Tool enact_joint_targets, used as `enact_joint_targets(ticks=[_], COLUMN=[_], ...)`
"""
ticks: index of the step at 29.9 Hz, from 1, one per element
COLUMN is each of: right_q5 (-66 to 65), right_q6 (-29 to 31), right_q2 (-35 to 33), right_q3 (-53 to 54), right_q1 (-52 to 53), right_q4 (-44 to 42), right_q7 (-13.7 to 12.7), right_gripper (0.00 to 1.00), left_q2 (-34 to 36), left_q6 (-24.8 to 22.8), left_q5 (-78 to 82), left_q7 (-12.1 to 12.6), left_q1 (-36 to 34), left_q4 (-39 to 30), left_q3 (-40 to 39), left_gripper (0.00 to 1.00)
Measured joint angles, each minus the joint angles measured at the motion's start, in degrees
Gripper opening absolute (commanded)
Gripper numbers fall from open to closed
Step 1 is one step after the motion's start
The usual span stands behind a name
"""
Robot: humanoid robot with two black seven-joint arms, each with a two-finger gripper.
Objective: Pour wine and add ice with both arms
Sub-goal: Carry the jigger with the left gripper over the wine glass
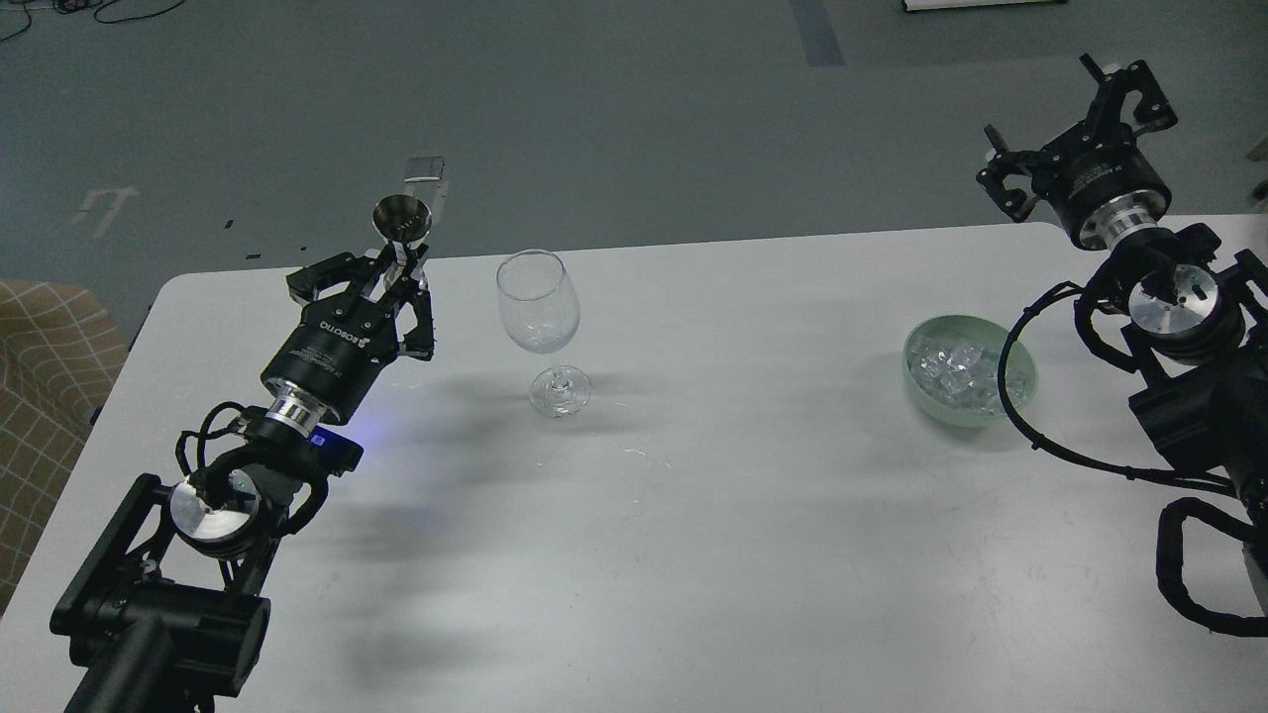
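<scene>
Pour step in hand, judging by layout. Small steel jigger-style metal cup [401,219] sits upright in the left gripper [404,265], jaws closed on its narrow waist, at 9 o'clock of the clear stemmed wine glass [539,319] and just beside its rim, not yet tipped. Wine itself: cannot tell whether any is in the cup; the glass bowl shows glints low down that might be liquid or ice, too faint to call.

Ice: heap of small clear glassy cubes [953,371] in a pale green round bowl [922,391], at 3 o'clock of the glass, well apart from it. Right gripper [1060,129] hangs above and at 1 o'clock of the bowl, fingers spread wide, empty.

Next move, my read: left arm shifts the cup toward 3 o'clock over the glass mouth and rolls the wrist to tip; needs rim clearance, since the glass is tall on a narrow foot and could topple. After that the right arm drops toward 7 o'clock into the bowl for a cube; slick cubes likely slip.

Surface: white matte table [753,515], rounded far corners, soft arm shadows, faint specks near the glass foot. Room: grey floor [614,119] beyond with tape marks, cables at 11 o'clock, tan checked upholstery [50,386] at 9 o'clock.
</scene>
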Motion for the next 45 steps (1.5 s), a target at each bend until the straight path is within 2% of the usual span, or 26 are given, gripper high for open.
enact_joint_targets(ticks=[20, 45], right_q5=[0.08, 0.17], right_q6=[1.71, 4.32], right_q2=[-0.10, -1.32], right_q3=[0.18, 0.31], right_q1=[-1.49, -2.52], right_q4=[-0.26, -0.37], right_q7=[0.19, 0.09], right_gripper=[1.00, 1.00], left_q2=[-0.71, 0.47], left_q6=[10.57, 11.24], left_q5=[4.45, 15.47], left_q7=[0.12, 0.79], left_q1=[-0.47, -1.82], left_q4=[-7.66, -7.82], left_q3=[5.17, 5.38], left_gripper=[0.00, 0.00])
